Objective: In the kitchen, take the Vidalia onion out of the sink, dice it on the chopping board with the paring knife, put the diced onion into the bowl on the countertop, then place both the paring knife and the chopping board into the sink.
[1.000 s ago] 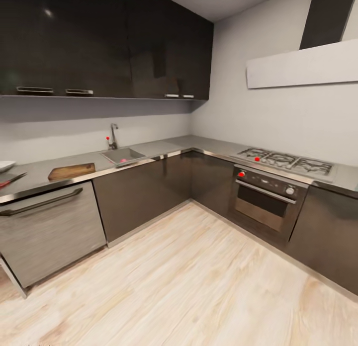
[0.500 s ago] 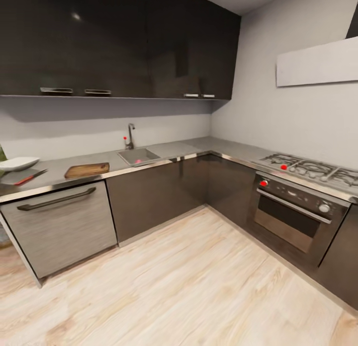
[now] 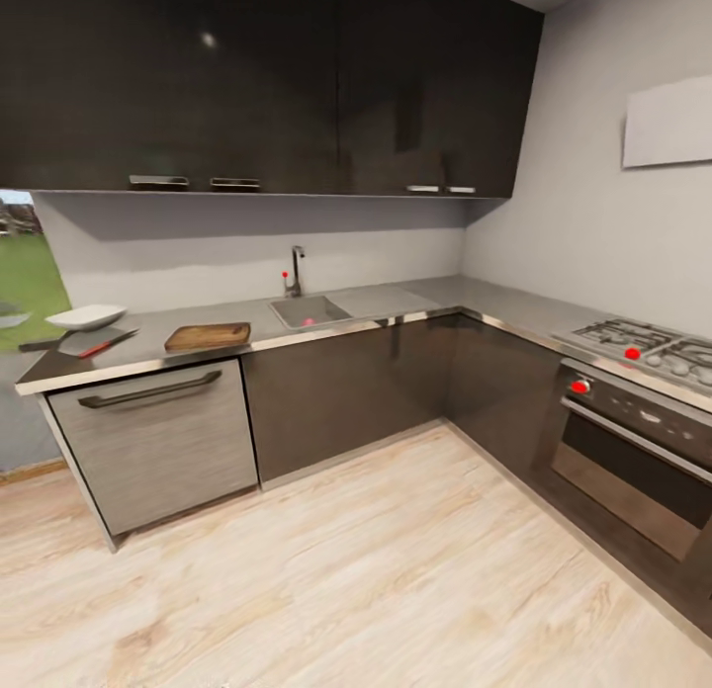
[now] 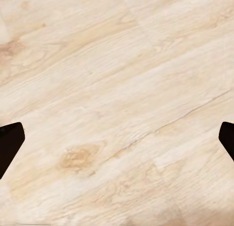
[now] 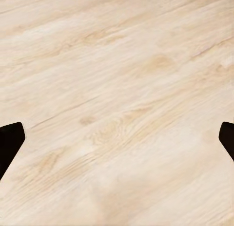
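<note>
Across the room, the grey countertop (image 3: 386, 302) runs along the back wall. The sink (image 3: 321, 306) is set into it, with a tall tap (image 3: 296, 270) behind, and the Vidalia onion (image 3: 309, 321) shows as a small pink spot in the basin. Left of the sink lies the brown chopping board (image 3: 208, 336). Further left are the red-handled paring knife (image 3: 107, 344) and the white bowl (image 3: 86, 317). My left gripper (image 4: 117, 143) and right gripper (image 5: 117, 143) hang open over the wooden floor, their dark fingertips far apart with nothing between them.
A dishwasher front (image 3: 158, 446) with a bar handle stands under the board. Dark cabinets (image 3: 346, 391) run to the corner. An oven (image 3: 633, 461) and gas hob (image 3: 648, 342) sit along the right wall. Light wooden floor (image 3: 376, 579) lies between me and the counter.
The head view has swung to the left, so the whole kitchen slid right in the picture. The bowl and knife have come fully into view. Nothing on the counter has moved.
</note>
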Motion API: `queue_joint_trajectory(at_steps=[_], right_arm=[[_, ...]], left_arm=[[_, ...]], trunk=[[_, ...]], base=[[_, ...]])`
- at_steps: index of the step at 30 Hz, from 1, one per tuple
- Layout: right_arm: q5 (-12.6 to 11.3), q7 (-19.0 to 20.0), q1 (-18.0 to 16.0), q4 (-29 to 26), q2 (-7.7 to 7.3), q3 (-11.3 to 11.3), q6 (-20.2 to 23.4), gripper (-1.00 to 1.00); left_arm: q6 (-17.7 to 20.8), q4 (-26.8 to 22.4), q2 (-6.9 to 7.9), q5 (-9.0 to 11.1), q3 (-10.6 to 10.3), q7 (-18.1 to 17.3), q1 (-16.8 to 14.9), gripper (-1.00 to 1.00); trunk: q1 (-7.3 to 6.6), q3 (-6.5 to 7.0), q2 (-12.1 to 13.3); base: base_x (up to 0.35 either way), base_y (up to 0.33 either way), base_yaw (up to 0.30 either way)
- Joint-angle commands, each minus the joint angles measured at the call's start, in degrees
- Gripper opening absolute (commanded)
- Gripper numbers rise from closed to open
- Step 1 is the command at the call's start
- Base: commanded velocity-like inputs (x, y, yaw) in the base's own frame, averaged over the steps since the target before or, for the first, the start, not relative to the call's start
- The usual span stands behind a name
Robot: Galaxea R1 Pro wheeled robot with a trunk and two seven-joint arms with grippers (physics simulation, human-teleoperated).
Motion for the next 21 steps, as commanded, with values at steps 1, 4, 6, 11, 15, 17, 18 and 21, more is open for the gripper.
queue_joint_trajectory(at_steps=[1,4,6,11,15,17,18,21], right_arm=[[0.0,-0.2,0.0,0.0,0.01,0.0,-0.2,1.0],[0.0,-0.2,-0.1,0.0,0.01,0.0,-0.2,1.0],[0.0,-0.2,-0.1,0.0,0.01,0.0,-0.2,1.0],[0.0,-0.2,-0.1,0.0,0.01,0.0,-0.2,1.0],[0.0,-0.2,0.0,0.0,0.01,0.0,-0.2,1.0],[0.0,-0.2,0.0,0.0,0.01,0.0,-0.2,1.0],[0.0,-0.2,0.0,0.0,0.01,0.0,-0.2,1.0],[0.0,-0.2,0.0,0.0,0.01,0.0,-0.2,1.0]], left_arm=[[-0.1,-0.1,-0.01,0.0,0.1,0.0,0.0,1.0],[-0.1,-0.1,-0.01,0.0,0.1,0.0,0.0,1.0],[-0.1,-0.1,-0.01,0.0,0.1,0.0,0.0,1.0],[-0.1,-0.1,-0.01,0.0,0.1,0.0,0.0,1.0],[-0.1,-0.1,-0.01,0.0,0.1,0.0,0.0,1.0],[-0.1,-0.1,-0.01,0.0,0.1,0.0,0.0,1.0],[-0.1,-0.1,-0.01,0.0,0.1,0.0,0.0,1.0],[-0.1,-0.1,-0.01,0.0,0.1,0.0,0.0,1.0]], trunk=[[0.0,-0.05,0.0],[0.0,-0.05,0.0],[0.0,-0.05,0.0],[0.0,-0.05,0.0],[0.0,-0.05,0.0],[0.0,-0.05,0.0],[0.0,-0.05,0.0],[0.0,-0.05,0.0]], base=[[0.03,-0.027,0.277],[0.012,-0.011,0.277],[0.003,-0.003,0.277],[0.001,-0.001,0.277],[0.0,0.0,0.277],[0.0,0.0,0.277],[0.0,0.0,0.277],[0.0,0.0,0.277]])
